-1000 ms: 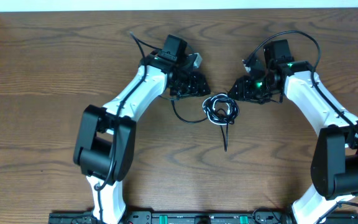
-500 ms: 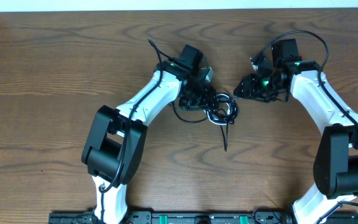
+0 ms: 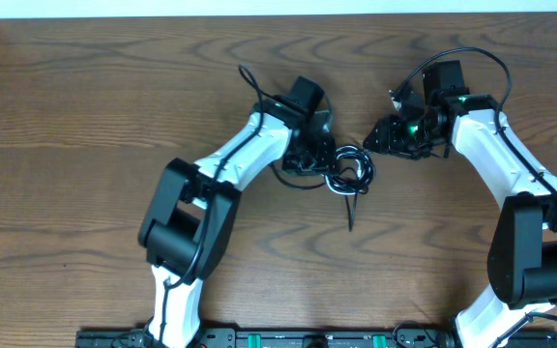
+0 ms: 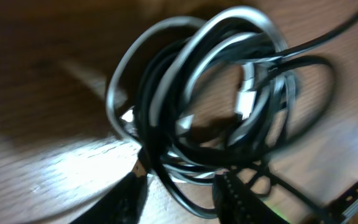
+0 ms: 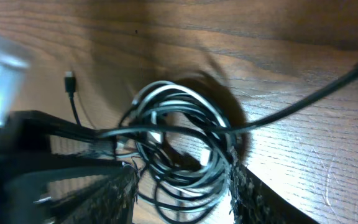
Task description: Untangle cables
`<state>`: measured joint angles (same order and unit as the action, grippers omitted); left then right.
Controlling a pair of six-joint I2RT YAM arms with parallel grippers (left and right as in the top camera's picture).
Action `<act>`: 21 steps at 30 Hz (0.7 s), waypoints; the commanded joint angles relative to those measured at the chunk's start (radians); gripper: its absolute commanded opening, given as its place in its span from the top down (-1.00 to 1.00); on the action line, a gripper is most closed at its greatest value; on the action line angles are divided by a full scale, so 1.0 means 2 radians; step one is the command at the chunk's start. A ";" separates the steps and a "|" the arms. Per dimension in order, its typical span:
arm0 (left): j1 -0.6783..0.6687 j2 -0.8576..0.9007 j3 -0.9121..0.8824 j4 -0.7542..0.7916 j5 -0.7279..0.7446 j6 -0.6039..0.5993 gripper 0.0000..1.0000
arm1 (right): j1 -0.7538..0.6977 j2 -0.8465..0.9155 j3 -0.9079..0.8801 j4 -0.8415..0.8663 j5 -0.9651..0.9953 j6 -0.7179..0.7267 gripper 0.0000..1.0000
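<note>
The left claw (image 3: 327, 161) had swung in from the left onto the cables (image 3: 353, 170), jaws apart astride some strands. The right claw (image 3: 379, 139) sat just beside them, jaws apart, so separating looked ready to begin.

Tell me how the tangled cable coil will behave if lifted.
Probably floppy: the cable coil lies in loose, overlapping thin loops, so it would likely sag. Its straight black tail would probably trail behind and drag.

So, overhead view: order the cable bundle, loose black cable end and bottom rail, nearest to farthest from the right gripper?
1. cable bundle, just left of the right gripper.
2. loose black cable end, toward the bases.
3. bottom rail, at the near edge.
</note>
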<state>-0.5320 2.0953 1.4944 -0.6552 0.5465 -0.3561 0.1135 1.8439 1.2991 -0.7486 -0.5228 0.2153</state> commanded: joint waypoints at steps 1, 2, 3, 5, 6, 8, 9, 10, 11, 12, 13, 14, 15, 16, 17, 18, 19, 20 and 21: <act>-0.006 0.015 -0.004 0.003 -0.004 -0.012 0.27 | 0.000 -0.004 0.004 -0.002 -0.001 -0.003 0.06; -0.006 0.015 -0.004 0.005 -0.004 -0.012 0.31 | 0.000 -0.004 0.004 -0.002 -0.001 -0.003 0.06; -0.006 0.015 -0.004 0.008 -0.004 -0.012 0.34 | 0.000 -0.004 0.004 -0.002 -0.001 -0.003 0.06; -0.005 0.015 -0.004 0.012 -0.004 -0.016 0.44 | 0.000 -0.004 0.004 -0.002 -0.001 -0.003 0.05; -0.004 0.015 -0.004 0.014 -0.004 -0.020 0.49 | 0.000 -0.004 0.004 -0.002 -0.001 -0.003 0.04; -0.003 0.015 -0.004 0.019 -0.002 -0.027 0.60 | 0.000 -0.004 0.004 -0.002 -0.001 -0.003 0.03; -0.003 0.015 -0.004 0.023 0.001 -0.029 0.63 | 0.000 -0.004 0.004 -0.002 -0.001 -0.003 0.02; -0.003 0.015 -0.004 0.027 0.004 -0.031 0.63 | 0.000 -0.004 0.003 -0.002 -0.001 -0.003 0.02; -0.003 0.015 -0.004 0.033 0.010 -0.031 0.70 | 0.001 -0.004 0.003 -0.002 -0.001 -0.003 0.01; -0.003 0.015 -0.004 0.037 0.014 -0.031 0.70 | 0.002 -0.004 0.003 -0.002 -0.001 -0.003 0.00; -0.003 0.015 -0.004 0.042 0.019 -0.031 0.70 | 0.004 -0.004 0.003 -0.002 0.001 -0.003 -0.01; -0.003 0.015 -0.004 0.045 0.021 -0.031 0.70 | 0.006 -0.004 0.003 -0.002 0.002 -0.004 -0.01; -0.003 0.015 -0.004 0.047 0.022 -0.031 0.74 | 0.007 -0.004 0.003 -0.002 0.005 -0.003 -0.01; -0.003 0.015 -0.004 0.047 0.022 -0.031 0.83 | 0.010 -0.004 0.003 -0.002 0.010 -0.003 -0.01; -0.003 0.015 -0.004 0.047 0.022 -0.031 0.85 | 0.012 -0.004 0.003 -0.002 0.012 -0.003 -0.02; -0.003 0.015 -0.004 0.046 0.022 -0.031 0.84 | 0.013 -0.004 0.003 -0.002 0.014 -0.003 -0.03; -0.003 0.015 -0.004 0.046 0.022 -0.031 0.85 | 0.013 -0.004 0.003 -0.003 0.014 -0.003 -0.03; -0.002 0.015 -0.004 0.047 0.022 -0.030 0.85 | 0.013 -0.004 0.003 -0.003 0.014 -0.003 -0.03; -0.001 0.014 -0.003 0.048 0.022 -0.030 0.85 | 0.013 -0.004 0.003 -0.003 0.014 -0.003 -0.04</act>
<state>-0.5434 2.1178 1.4944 -0.5640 0.5739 -0.4191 0.1326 1.8439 1.2987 -0.7513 -0.5041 0.2153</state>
